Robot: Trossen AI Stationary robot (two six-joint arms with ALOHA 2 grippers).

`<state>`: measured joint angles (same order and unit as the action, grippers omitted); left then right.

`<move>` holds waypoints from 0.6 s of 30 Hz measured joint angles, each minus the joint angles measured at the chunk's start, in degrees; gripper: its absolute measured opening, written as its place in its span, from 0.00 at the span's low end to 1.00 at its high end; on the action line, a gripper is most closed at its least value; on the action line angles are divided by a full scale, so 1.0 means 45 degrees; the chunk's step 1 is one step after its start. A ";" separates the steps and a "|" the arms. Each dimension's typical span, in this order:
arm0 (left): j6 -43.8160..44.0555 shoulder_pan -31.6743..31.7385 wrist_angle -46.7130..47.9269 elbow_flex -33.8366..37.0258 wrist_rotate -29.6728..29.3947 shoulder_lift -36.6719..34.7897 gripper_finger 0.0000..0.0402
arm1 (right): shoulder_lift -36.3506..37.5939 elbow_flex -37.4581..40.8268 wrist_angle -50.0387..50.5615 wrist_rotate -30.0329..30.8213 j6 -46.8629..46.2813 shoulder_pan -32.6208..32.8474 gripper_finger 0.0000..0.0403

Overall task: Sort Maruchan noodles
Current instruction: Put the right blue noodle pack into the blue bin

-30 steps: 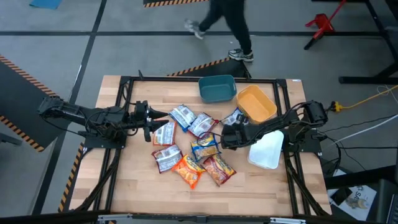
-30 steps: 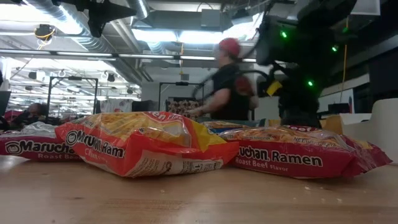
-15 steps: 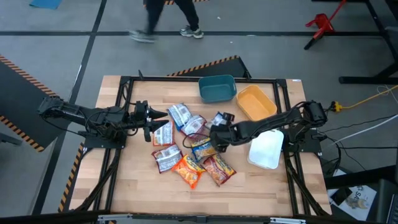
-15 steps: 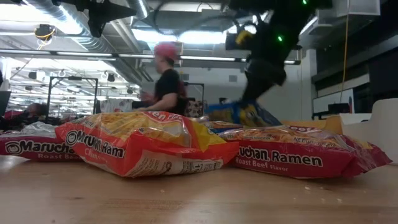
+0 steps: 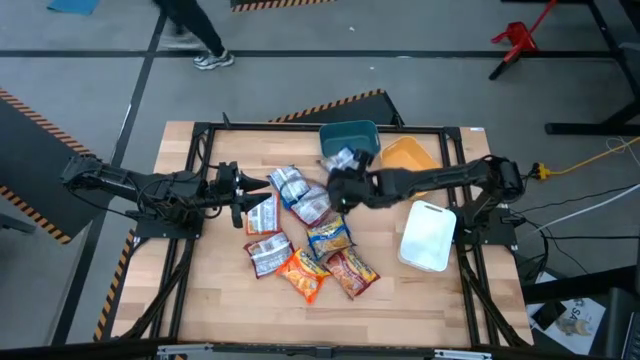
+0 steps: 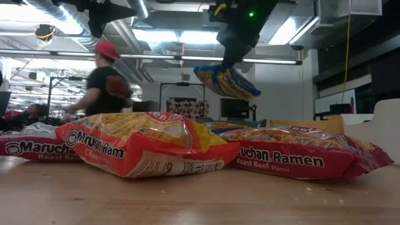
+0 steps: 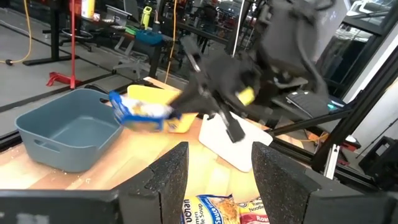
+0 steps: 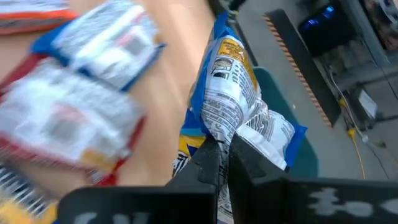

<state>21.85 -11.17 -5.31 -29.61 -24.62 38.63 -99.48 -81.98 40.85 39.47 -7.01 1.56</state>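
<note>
One blue-and-yellow noodle packet point(image 5: 343, 160) in the air beside the teal bin point(image 5: 349, 142)
Right claw point(image 5: 336, 186) is clamped on it; left claw point(image 5: 270, 187) open by the other packets point(image 5: 312, 240) on the bench point(image 5: 430, 300), on their far side from that bin.

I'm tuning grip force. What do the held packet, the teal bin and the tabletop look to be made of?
Blue-and-yellow packet in the right gripper: thin glossy plastic film, creased where pinched. Teal bin: likely moulded plastic, smooth matte walls, rounded rim. Tabletop: wood, visible grain and plank seams.
</note>
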 joint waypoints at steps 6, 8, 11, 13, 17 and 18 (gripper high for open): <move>-0.0017 -0.0001 0.0131 0.0000 0.0000 0.0000 0.42 | 0.0000 -0.0110 -0.0084 0.0171 0.0005 -0.1528 0.00; -0.0172 0.0000 0.0162 0.0000 0.0000 0.0000 0.42 | 0.0000 -0.0064 -0.0170 0.0187 0.0007 -0.2035 0.00; -0.0427 -0.0001 0.0161 0.0000 0.0000 0.0000 0.42 | 0.0000 0.0037 -0.0270 -0.0135 0.0014 -0.2717 0.00; -0.0542 -0.0001 0.0158 0.0003 -0.0071 0.0000 0.42 | -0.0060 0.0041 -0.0356 -0.0321 -0.0009 -0.3087 0.00; -0.0573 0.0000 0.0158 0.0000 -0.0115 0.0000 0.42 | -0.0543 0.0041 -0.0615 -0.0688 -0.0013 -0.3559 0.00; -0.0573 -0.0001 0.0158 0.0004 -0.0113 0.0000 0.42 | -0.0723 0.0041 -0.0768 -0.0880 0.0000 -0.3645 0.00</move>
<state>19.27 -11.18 -4.60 -29.59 -25.13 38.63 -102.74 -81.80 37.39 35.51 -7.01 -14.85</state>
